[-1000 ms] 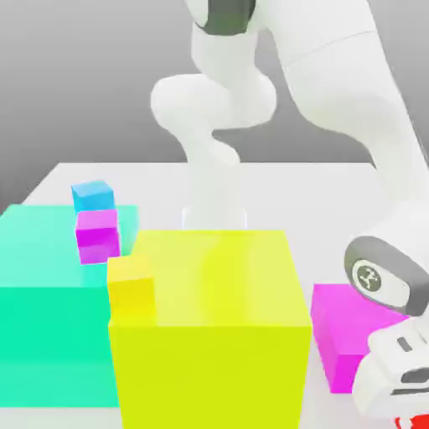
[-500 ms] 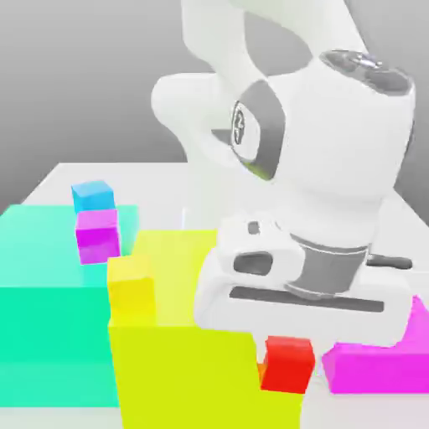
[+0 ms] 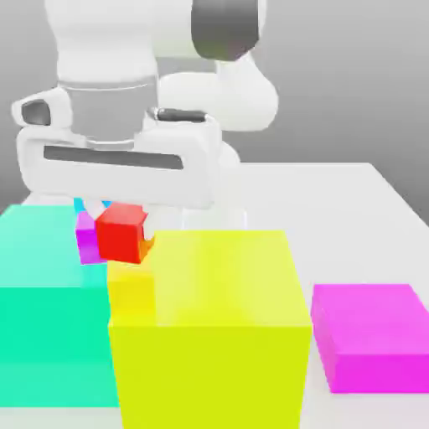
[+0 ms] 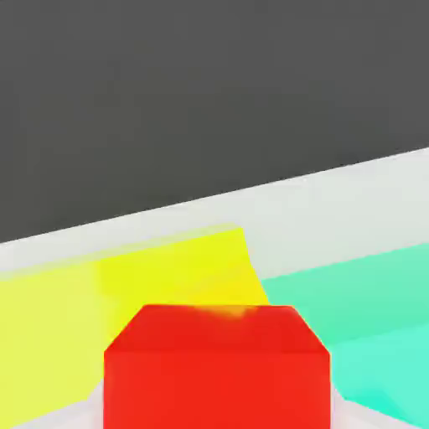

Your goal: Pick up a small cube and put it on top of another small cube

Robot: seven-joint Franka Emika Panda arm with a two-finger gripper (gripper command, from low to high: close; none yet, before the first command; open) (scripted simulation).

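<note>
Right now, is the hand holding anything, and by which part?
The small red cube sits just under the hand, above the small yellow cube; it's gripped between the fingers.

I've got open tabletop on the exterior view's right, w/ bare surface from behind the low magenta block back to the far edge, so easy passage there. Centre is blocked by the big yellow block; the big teal block shuts off the exterior view's left, touching it. Around the small yellow cube it's tight: small red cube hangs just above it under the end effector, small magenta cube just beside on teal, small blue cube behind. Top of the yellow block is bare away from the small yellow cube; approach from above is free there.
</note>
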